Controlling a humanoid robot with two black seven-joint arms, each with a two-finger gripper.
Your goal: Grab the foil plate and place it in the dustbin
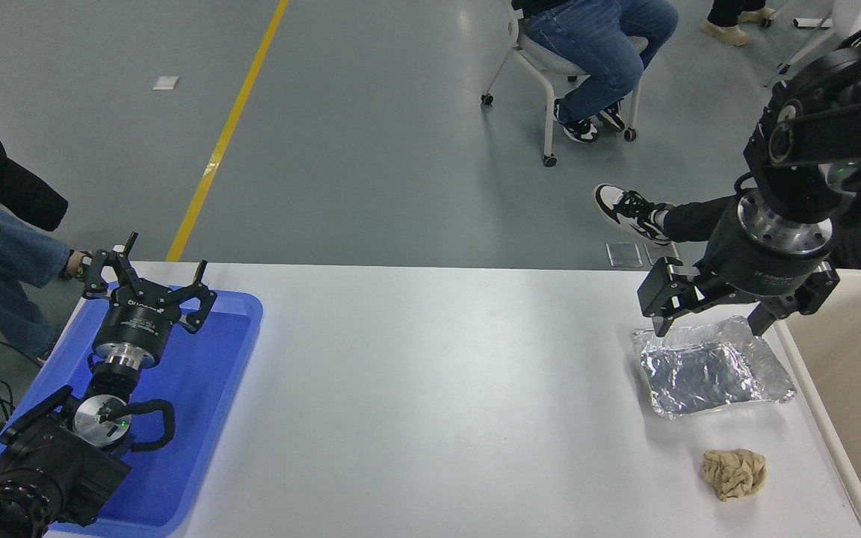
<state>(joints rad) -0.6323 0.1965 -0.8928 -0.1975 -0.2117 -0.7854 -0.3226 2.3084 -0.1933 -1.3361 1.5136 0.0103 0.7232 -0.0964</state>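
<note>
Left gripper (148, 288), jaws spread, parked over the blue tray (206, 418). Right gripper (711, 323), jaws released, poised above the far rim of the foil plate (714, 370), which lies just beside the dustbin (812, 388). Advice: descend squarely, pinch one wall firmly.

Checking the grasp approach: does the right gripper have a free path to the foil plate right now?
Probably yes. The right gripper hangs open just over the far edge of the foil plate, and nothing lies between them. The paper ball sits nearer the camera, apart from the plate, and the dustbin stands beside it on the right.
</note>
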